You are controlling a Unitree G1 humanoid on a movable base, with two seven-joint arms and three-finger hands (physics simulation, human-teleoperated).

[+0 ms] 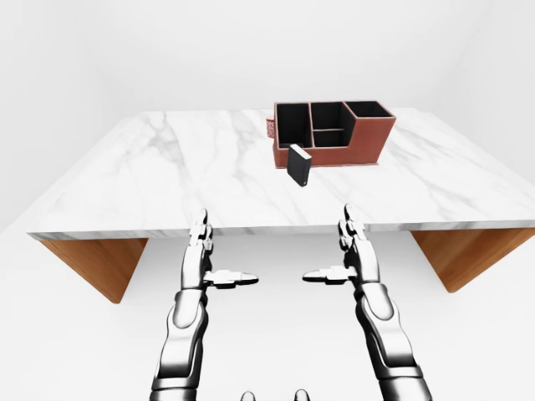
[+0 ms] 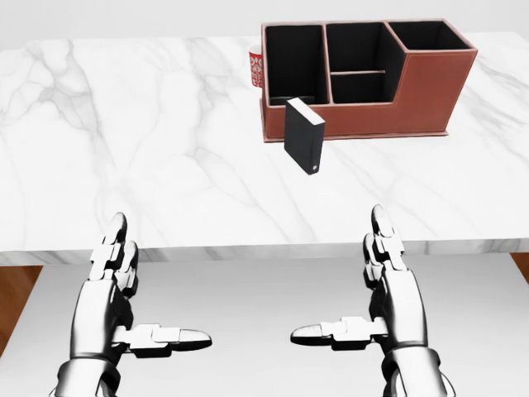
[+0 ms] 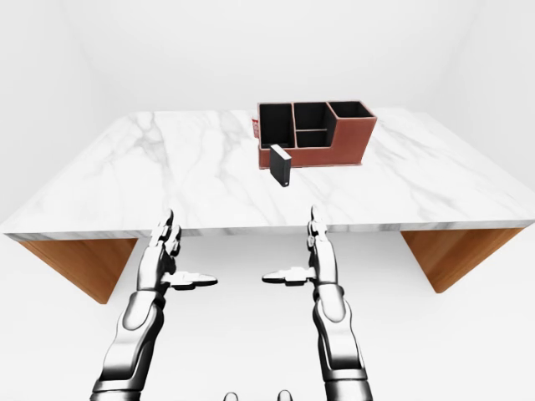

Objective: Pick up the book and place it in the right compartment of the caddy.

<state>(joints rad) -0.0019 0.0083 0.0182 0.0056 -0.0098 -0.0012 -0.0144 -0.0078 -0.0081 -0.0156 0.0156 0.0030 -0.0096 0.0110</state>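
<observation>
Book upright beside caddy, long axis vertical; left hand and right hand wide, empty.

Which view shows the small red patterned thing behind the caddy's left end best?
The head view: the red patterned thing appears largest there, peeking out beside the caddy at its left wall. The left-eye view shows only a thin red sliver at that corner, and the right-eye view even less. What it is cannot be told from any view.

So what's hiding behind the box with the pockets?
A red and white patterned thing peeks out at the caddy's left end in the head view. The caddy covers most of it, so I can't tell what it is.
</observation>
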